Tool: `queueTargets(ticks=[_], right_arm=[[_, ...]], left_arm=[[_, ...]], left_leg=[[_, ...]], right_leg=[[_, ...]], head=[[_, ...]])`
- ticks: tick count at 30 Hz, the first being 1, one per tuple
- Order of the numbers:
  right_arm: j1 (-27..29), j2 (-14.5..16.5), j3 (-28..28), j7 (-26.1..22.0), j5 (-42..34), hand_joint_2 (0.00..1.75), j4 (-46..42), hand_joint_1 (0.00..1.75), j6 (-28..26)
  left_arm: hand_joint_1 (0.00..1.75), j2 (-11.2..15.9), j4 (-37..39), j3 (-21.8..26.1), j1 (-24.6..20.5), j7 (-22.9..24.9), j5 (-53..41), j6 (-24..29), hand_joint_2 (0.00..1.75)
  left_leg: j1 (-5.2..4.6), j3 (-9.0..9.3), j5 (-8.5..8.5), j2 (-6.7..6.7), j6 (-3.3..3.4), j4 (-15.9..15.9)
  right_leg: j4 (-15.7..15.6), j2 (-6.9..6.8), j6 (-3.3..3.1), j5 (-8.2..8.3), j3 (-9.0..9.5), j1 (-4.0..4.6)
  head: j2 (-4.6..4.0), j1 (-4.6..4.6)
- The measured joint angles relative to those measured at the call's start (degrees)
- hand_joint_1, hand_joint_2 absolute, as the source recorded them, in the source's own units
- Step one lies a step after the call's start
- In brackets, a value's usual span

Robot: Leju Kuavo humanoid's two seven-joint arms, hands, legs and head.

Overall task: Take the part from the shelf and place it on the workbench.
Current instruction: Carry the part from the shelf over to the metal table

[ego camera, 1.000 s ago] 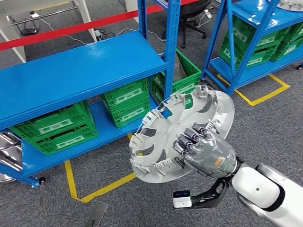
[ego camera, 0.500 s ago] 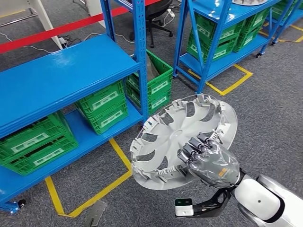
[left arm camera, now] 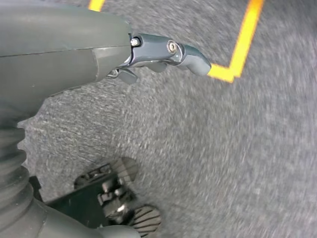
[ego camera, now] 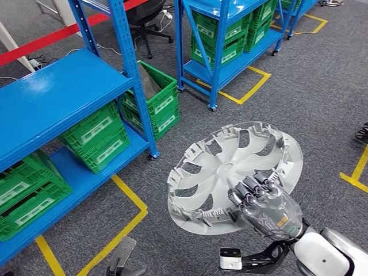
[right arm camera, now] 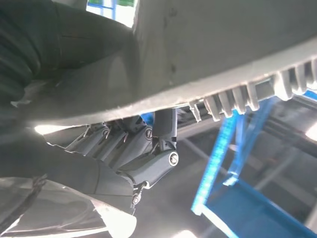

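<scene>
Light grey wheel cover [ego camera: 225,167] with cut-out spokes, dark grey right hand [ego camera: 264,204]. Shelving [ego camera: 65,95] bright blue, crates [ego camera: 98,135] green with white labels. Floor [ego camera: 317,98] grey speckled carpet, yellow tape lines [ego camera: 130,198]. Red barrier strip [ego camera: 39,46] behind.

No legible text: white labels on the green crates [ego camera: 98,137] are too small to read.
</scene>
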Motion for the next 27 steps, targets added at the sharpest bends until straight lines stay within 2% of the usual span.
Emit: queueTargets(ticks=[2,3,4,5,6,7,8,9,11,12,13,15,16,17,18,20,21,22,23,24,25,26,27], right_arm=[[1.06,0.02,-1.22,0.69,0.32,1.75,-0.01,1.75,-0.25],[1.39,0.06,-1.81,0.88,0.4,1.75,0.02,1.75,-0.29],[1.63,0.16,-2.41,1.04,0.48,1.75,0.07,1.75,-0.31],[1.85,0.32,-2.99,1.21,0.54,1.75,0.15,1.75,-0.31],[2.11,0.55,-3.58,1.41,0.59,1.75,0.29,1.75,-0.29],[2.38,0.83,-4.18,1.6,0.64,1.75,0.47,1.75,-0.26],[2.66,1.17,-4.81,1.77,0.73,1.75,0.69,1.75,-0.2],[2.94,1.58,-5.48,1.94,0.9,1.75,0.91,1.75,-0.13],[3.26,2.52,-6.85,2.28,1.46,1.75,1.36,1.75,0.02],[3.34,2.93,-7.49,2.46,1.78,1.75,1.55,1.75,0.08],[3.42,3.25,-8.02,2.59,2.07,1.75,1.73,1.75,0.14],[3.64,3.66,-8.78,2.74,2.44,1.75,1.96,1.75,0.21],[3.8,3.82,-9.05,2.74,2.59,1.75,2.03,1.75,0.23],[3.95,3.95,-9.32,2.74,2.73,1.75,2.07,1.75,0.24],[4.08,4.09,-9.6,2.74,2.89,1.75,2.11,1.75,0.25],[4.23,4.46,-10.04,2.75,3.28,1.75,2.21,1.75,0.28],[4.3,4.7,-10.16,2.79,3.5,1.75,2.28,1.75,0.3],[4.46,4.92,-10.25,2.82,3.75,1.75,2.35,1.75,0.3],[4.78,5.06,-10.38,2.84,4.02,1.75,2.4,1.75,0.3],[5.22,5.12,-10.55,2.84,4.24,1.75,2.44,1.75,0.27],[5.71,5.15,-10.76,2.82,4.41,1.75,2.45,1.75,0.25],[6.13,5.15,-11.0,2.8,4.51,1.75,2.43,1.75,0.23],[6.47,5.17,-11.17,2.78,4.56,1.75,2.4,1.75,0.18]], left_arm=[[0.0,0.15,0.0,-0.94,-0.17,0.49,-1.2,-0.36,1.75],[0.0,0.28,0.0,-1.36,-0.15,0.67,-1.67,-0.49,1.75],[0.0,0.45,0.0,-1.76,-0.03,0.89,-2.08,-0.62,1.75],[0.0,0.66,0.0,-2.12,0.12,1.18,-2.42,-0.73,1.75],[0.0,0.88,0.0,-2.47,0.25,1.55,-2.74,-0.83,1.75],[0.0,1.12,0.0,-2.8,0.33,1.94,-3.02,-0.97,1.75],[0.0,1.36,0.0,-3.13,0.34,2.32,-3.35,-1.12,1.75],[0.0,1.6,-0.01,-3.5,0.3,2.69,-3.76,-1.35,1.75],[0.0,2.13,-0.01,-4.27,0.19,3.12,-4.51,-1.82,1.75],[0.0,2.3,-0.01,-4.62,0.14,3.25,-4.76,-2.01,1.75],[0.0,2.42,-0.01,-4.91,0.11,3.3,-4.87,-2.1,1.75],[0.0,2.43,-0.03,-5.33,0.05,3.39,-4.92,-2.16,1.75],[0.0,2.43,-0.07,-5.46,-0.06,3.39,-4.91,-2.16,1.75],[0.0,2.41,-0.1,-5.57,-0.22,3.36,-4.92,-2.18,1.75],[0.0,2.36,-0.15,-5.71,-0.41,3.3,-4.94,-2.24,1.75],[0.0,2.25,-0.21,-6.08,-0.61,3.18,-5.01,-2.47,1.75],[0.0,2.21,-0.22,-6.3,-0.6,3.15,-5.05,-2.61,1.75],[0.0,2.16,-0.22,-6.5,-0.58,3.15,-5.07,-2.69,1.75],[0.0,2.08,-0.23,-6.64,-0.61,3.15,-5.08,-2.73,1.75],[0.0,1.95,-0.24,-6.75,-0.72,3.15,-5.07,-2.72,1.75],[0.0,1.79,-0.26,-6.85,-0.88,3.15,-5.07,-2.68,1.75],[0.0,1.66,-0.28,-6.93,-1.04,3.15,-5.06,-2.64,1.75],[0.0,1.56,-0.3,-7.0,-1.18,3.15,-5.03,-2.6,1.75]], left_leg=[[0.3,-1.03,-2.23,-2.56,-0.51,2.85],[0.42,-2.37,-4.11,-4.34,-0.69,6.09],[0.46,-4.19,-6.14,-5.54,-0.72,10.3],[0.45,-5.96,-7.69,-6.04,-0.72,14.28],[0.44,-7.18,-8.3,-6.22,-0.66,16.91],[0.42,-7.48,-7.76,-6.32,-0.54,17.44],[0.42,-6.65,-6.1,-6.54,-0.34,15.51],[0.42,-4.95,-3.7,-7.32,-0.05,11.65],[0.6,-1.56,-0.29,-10.75,0.63,3.76],[0.61,-0.66,0.35,-12.1,0.79,1.46],[0.61,-0.43,0.28,-12.8,0.84,0.62],[0.39,-0.45,0.33,-11.93,0.78,0.3],[0.5,-0.36,0.57,-11.32,0.92,-0.04],[0.58,-0.22,0.84,-10.59,1.1,-0.44],[0.65,-0.1,1.12,-9.76,1.32,-0.85],[0.57,-0.03,1.36,-8.02,1.6,-1.19],[0.48,-0.08,1.36,-7.1,1.67,-1.17],[0.43,-0.12,1.32,-6.15,1.69,-1.14],[0.41,-0.14,1.26,-5.22,1.67,-1.12],[0.42,-0.13,1.17,-4.36,1.59,-1.08],[0.43,-0.1,1.04,-3.58,1.44,-1.01],[0.4,-0.04,0.86,-2.88,1.2,-0.91],[0.26,-0.02,0.66,-2.26,0.9,-0.74]], right_leg=[[-0.16,1.21,-0.67,0.22,-0.05,-0.24],[-0.22,1.8,-0.94,0.32,-0.08,-0.33],[-0.21,2.5,-1.13,0.38,-0.16,-0.32],[-0.2,3.27,-1.25,0.44,-0.24,-0.28],[-0.17,4.1,-1.32,0.51,-0.3,-0.24],[-0.14,4.97,-1.34,0.57,-0.33,-0.2],[-0.08,5.84,-1.31,0.64,-0.35,-0.18],[-0.02,6.69,-1.24,0.71,-0.35,-0.19],[0.18,8.22,-0.87,0.92,-0.66,-0.3],[0.26,8.93,-0.54,1.11,-1.0,-0.47],[0.29,9.57,-0.17,1.32,-1.39,-0.67],[0.09,10.75,0.56,1.78,-1.91,-1.01],[0.07,10.87,0.77,1.86,-2.16,-1.08],[0.46,9.86,0.95,1.56,-2.58,-0.97],[1.85,8.17,1.13,0.65,-3.44,-0.84],[7.9,4.1,1.51,-2.7,-6.38,-0.68],[11.63,3.13,1.77,-4.36,-8.08,-0.76],[14.41,2.72,2.01,-5.29,-9.28,-0.86],[15.38,2.49,2.21,-5.26,-9.57,-0.94],[14.05,2.23,2.35,-4.26,-8.65,-1.01],[10.67,1.63,2.44,-2.61,-6.62,-1.06],[6.51,0.36,2.44,-1.32,-4.3,-0.97],[3.01,-0.7,2.16,-0.28,-2.24,-0.86]], head=[[0.0,-0.03],[0.0,-0.04],[0.0,-0.04],[0.0,-0.04],[0.0,-0.02],[0.0,-0.02],[0.0,-0.02],[0.0,-0.03],[0.0,0.04],[0.0,-0.01],[0.0,-0.01],[0.0,-0.15],[0.0,-0.09],[0.0,-0.06],[0.0,0.08],[0.0,0.31],[0.0,0.37],[0.0,0.36],[0.0,0.35],[0.0,0.37],[0.0,0.37],[0.0,0.37],[0.0,0.36]])
